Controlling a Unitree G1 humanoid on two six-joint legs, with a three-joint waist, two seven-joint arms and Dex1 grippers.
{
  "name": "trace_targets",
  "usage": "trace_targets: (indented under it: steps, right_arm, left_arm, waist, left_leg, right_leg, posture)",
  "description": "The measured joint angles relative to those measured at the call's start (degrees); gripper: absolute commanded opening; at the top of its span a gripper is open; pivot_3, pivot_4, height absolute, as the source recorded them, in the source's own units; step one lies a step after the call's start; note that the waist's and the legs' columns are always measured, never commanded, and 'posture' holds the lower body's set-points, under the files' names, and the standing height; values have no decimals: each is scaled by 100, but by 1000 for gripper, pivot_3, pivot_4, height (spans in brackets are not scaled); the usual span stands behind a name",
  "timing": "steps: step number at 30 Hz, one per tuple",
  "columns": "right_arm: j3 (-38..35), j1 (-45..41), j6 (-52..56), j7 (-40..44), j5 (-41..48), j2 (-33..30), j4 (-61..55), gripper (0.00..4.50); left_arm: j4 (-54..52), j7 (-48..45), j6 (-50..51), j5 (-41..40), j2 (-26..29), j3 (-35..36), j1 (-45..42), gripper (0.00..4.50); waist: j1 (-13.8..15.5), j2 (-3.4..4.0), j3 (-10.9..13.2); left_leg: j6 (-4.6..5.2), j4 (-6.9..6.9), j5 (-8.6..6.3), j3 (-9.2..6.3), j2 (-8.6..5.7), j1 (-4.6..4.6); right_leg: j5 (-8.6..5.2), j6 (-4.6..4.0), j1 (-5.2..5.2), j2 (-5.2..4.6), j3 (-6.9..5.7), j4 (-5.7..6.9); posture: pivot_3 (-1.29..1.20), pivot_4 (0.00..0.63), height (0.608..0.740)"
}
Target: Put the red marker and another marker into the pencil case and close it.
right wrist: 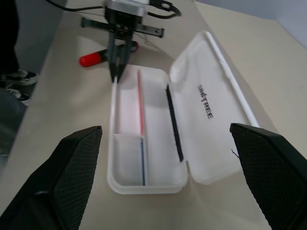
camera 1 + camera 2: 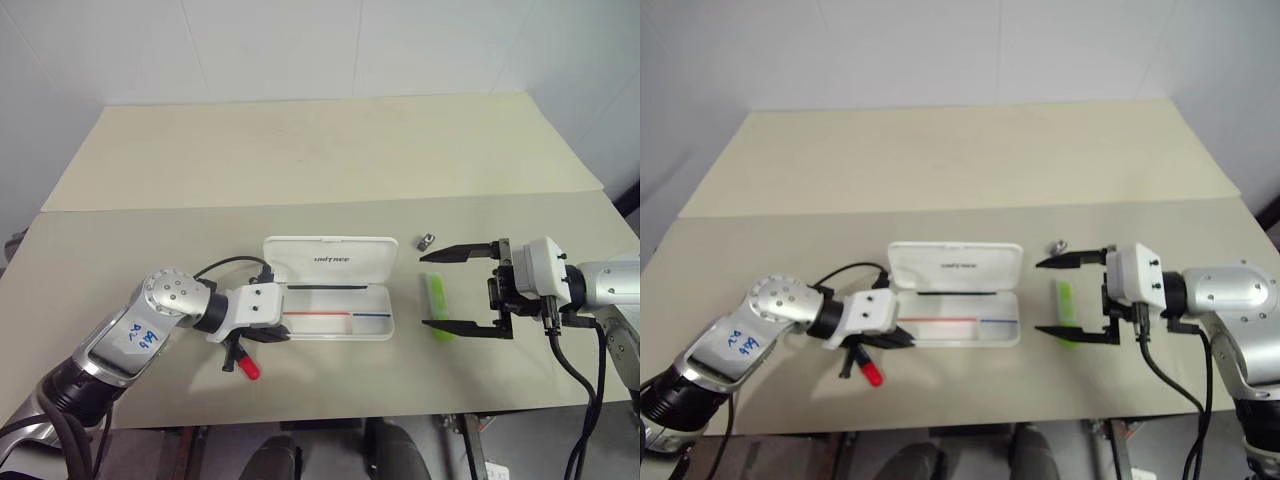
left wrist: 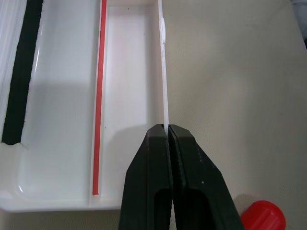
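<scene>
Your left claw is pinched fully together; in the left wrist view its two black fingers meet with no gap, their tips against the thin front wall of the pencil case at that wall's left end. It holds nothing else. The red marker lies on the surface just beneath this claw, toward the surface's front edge, its red cap outside the case.

Your right claw stands spread to its widest, empty, its fingers level and pointing at the case's right end. The green highlighter lies on the surface between the case and that claw, under the span of the two fingers; you cannot tell whether the lower finger touches it.

The case lies open near the middle of the surface, lid folded back toward the far edge, lettering showing. A small grey metal bit sits beside the lid's right corner.
</scene>
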Motion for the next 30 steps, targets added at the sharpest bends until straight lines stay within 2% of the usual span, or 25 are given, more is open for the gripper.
trace_targets:
  steps: [4, 7, 9, 18, 30]
  right_arm:
    - [7, -110, -5, 5, -8, 0, 5, 4500]
    - [63, -252, -11, -18, -19, 43, 7, 4500]
    - [113, -343, -11, -53, -30, 112, 12, 4500]
    - [352, -641, -73, -147, -200, 402, 217, 4500]
    - [652, -928, -345, -91, -417, 796, 746, 4500]
  left_arm:
    - [22, 6, 5, 67, -89, -9, -2, 38]
    - [24, 37, 9, 132, -135, -15, -2, 684]
    - [24, 65, 23, 149, -153, -14, -10, 1251]
    - [-12, 65, 134, 141, -163, 16, -8, 4399]
    - [-528, 6, 435, -203, 89, 506, 173, 4477]
  waist:
    - [1, 0, 0]
    - [0, -2, 0]
    - [-3, -2, 0]
    - [0, -4, 1]
    - [-17, -4, 1]
  left_leg:
    - [4, 1, 4, 7, 0, -1]
    - [4, 2, 4, 7, 0, -2]
    - [3, 1, 4, 7, 1, -2]
    - [5, 2, 3, 7, 1, -4]
    - [4, 1, 3, 7, 4, -4]
  right_leg:
    - [13, 3, 1, 0, 6, -10]
    - [13, 3, 1, 1, 6, -11]
    - [13, 3, 1, 2, 6, -13]
    - [14, 4, 1, 2, 6, -16]
    - [14, 4, -1, 4, 6, -17]
  posture:
    - [0, 150, 740]
    - [0, 150, 740]
    - [0, 150, 740]
    - [0, 150, 740]
    - [0, 150, 740]
